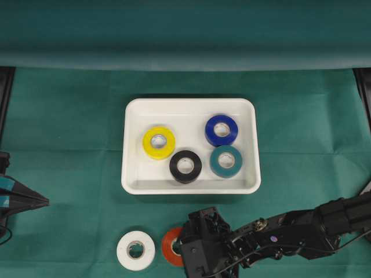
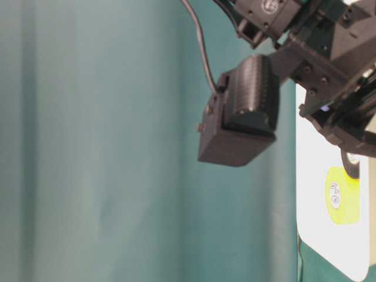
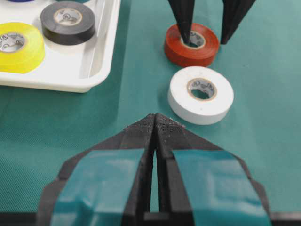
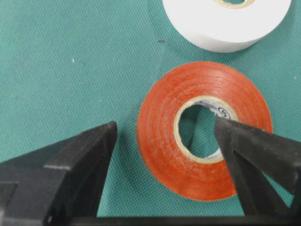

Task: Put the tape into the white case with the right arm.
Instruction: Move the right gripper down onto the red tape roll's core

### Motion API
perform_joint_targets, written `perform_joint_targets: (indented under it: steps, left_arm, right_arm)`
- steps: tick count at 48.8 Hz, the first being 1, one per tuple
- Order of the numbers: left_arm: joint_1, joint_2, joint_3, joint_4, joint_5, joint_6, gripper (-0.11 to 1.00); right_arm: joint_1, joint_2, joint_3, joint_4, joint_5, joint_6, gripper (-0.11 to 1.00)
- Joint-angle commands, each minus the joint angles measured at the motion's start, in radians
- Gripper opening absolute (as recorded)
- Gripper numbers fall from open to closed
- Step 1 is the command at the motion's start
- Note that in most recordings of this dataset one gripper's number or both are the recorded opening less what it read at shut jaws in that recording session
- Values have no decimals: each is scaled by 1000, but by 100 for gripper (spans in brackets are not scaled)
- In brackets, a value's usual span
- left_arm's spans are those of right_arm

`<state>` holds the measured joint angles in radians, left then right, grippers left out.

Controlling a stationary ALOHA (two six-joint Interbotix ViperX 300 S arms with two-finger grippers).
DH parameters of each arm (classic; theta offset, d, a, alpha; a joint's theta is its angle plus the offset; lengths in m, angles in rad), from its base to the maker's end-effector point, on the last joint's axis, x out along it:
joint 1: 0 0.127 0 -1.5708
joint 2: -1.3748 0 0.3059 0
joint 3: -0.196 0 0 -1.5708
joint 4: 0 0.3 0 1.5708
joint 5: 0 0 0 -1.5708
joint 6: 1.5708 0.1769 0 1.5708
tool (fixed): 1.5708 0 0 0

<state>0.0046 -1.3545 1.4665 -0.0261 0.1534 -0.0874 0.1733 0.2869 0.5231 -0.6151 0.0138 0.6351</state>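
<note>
Your right gripper [image 4: 162, 141] sits low over the red tape [image 4: 205, 129] at the near edge of the bench [image 1: 69, 145], and the placing looks deliberate; one finger [image 4: 256, 155] points down into the roll's cardboard core while the other stands outside the rim on the green cloth, so the wall of the roll lies between them, which is the hold you want for a flat ring that offers no side to pinch from above; the jaws are spread wide, clearly wider than the roll's wall, and I judge they are not yet pressing on it, though from the left wrist view the inner finger tip looks to be at or in the hole; the white tape [image 1: 135, 250] lies just beside the red one, close but apart, so mind the outer finger does not nudge it as you close; the white case [image 1: 249, 107] waits beyond, well apart from the red roll, already holding a yellow roll [image 1: 159, 142], a black roll [image 1: 185, 166], a blue roll [image 1: 221, 130] and a teal roll [image 1: 226, 161], with bare floor left along its far side; your left gripper [image 3: 154, 123] rests off to the side, its taped fingers pressed together on nothing, out of the way.
</note>
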Motion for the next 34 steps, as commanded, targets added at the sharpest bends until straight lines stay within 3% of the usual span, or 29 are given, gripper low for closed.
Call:
perform_joint_targets:
  steps: [1,12,23,34]
  left_arm:
    - [2,8,-12,0,-9,0,0]
    - [2,9,-12,0,-9,0,0]
    - [2,9,-12,0,-9,0,0]
    - [2,9,-14,0,-8,0,0]
  right_arm:
    - [2,-11,-20,-2,-6,2,56]
    - [3,-11,-26,-2,-2,3,42]
    - [3,-12,-40,-2,0,3,2]
    - [3,-12,-43,-2,-2,3,1]
